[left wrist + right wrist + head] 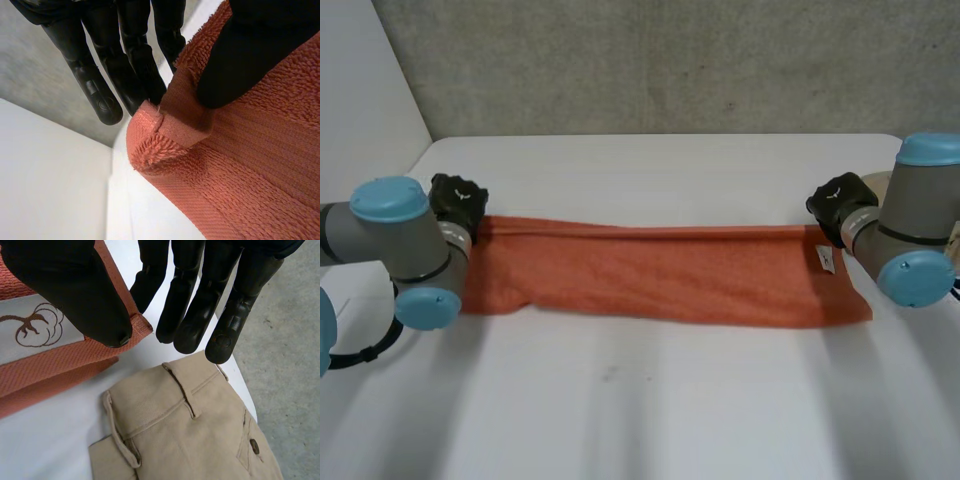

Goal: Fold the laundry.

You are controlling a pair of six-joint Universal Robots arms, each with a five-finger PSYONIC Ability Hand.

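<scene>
The left hand (pixel 458 200) has the far left corner of the orange towel (pixel 650 275) pinched: in its wrist view the thumb presses on the top of the cloth and the fingertips meet the upturned corner from behind, lifting it a little off the white table (pixel 640 400). From there the towel runs out flat as a long, narrow strip towards the other arm, and it looks already doubled lengthwise, with one edge lying over a lower layer. At the far right corner the right hand (pixel 840 205) is gripping too: the thumb and fingers pinch the corner beside the white label (pixel 35 330), holding it a little off the table. Just beyond those fingertips lie beige trousers (pixel 190 430), apparently not yet dealt with. By my reading the towel has had one fold and needs at least a crosswise one; the trousers remain.
</scene>
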